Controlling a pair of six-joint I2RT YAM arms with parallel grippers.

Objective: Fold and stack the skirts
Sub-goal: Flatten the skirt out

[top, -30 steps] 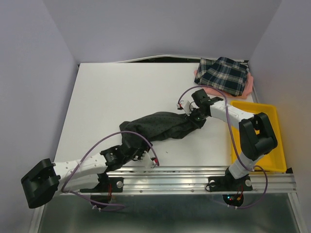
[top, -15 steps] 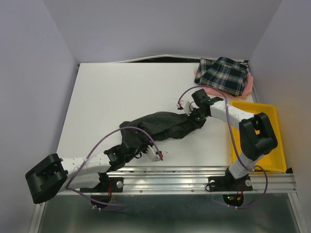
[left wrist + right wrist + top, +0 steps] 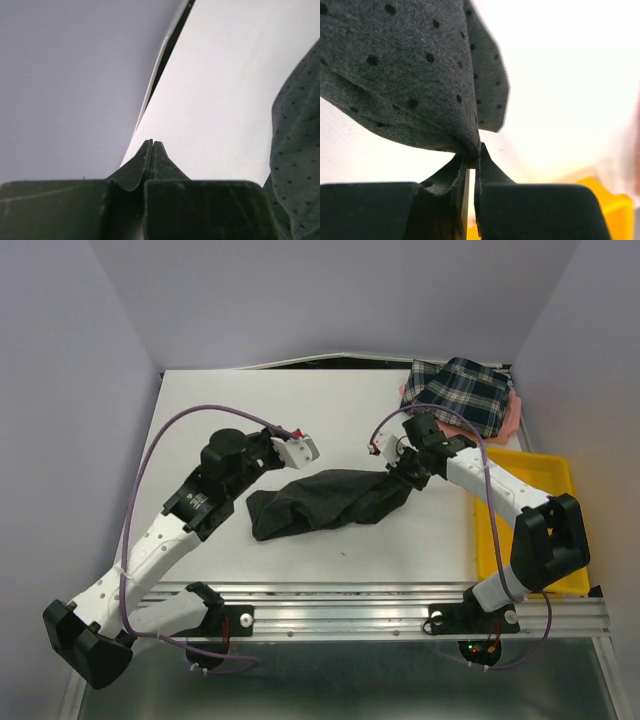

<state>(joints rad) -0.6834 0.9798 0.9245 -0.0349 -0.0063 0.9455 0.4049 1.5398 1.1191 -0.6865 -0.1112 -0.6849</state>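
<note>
Near the middle of the desk the charcoal skirt lies bunched, my right gripper pinching just its thin edge and my left gripper clamped on nothing, so one-sided pulling could slip that edge free or rumple the cloth further.

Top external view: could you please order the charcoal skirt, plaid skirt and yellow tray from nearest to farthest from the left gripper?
1. Charcoal skirt, just beside the left gripper, mid-table.
2. Plaid skirt, far right corner.
3. Yellow tray, right edge.
</note>
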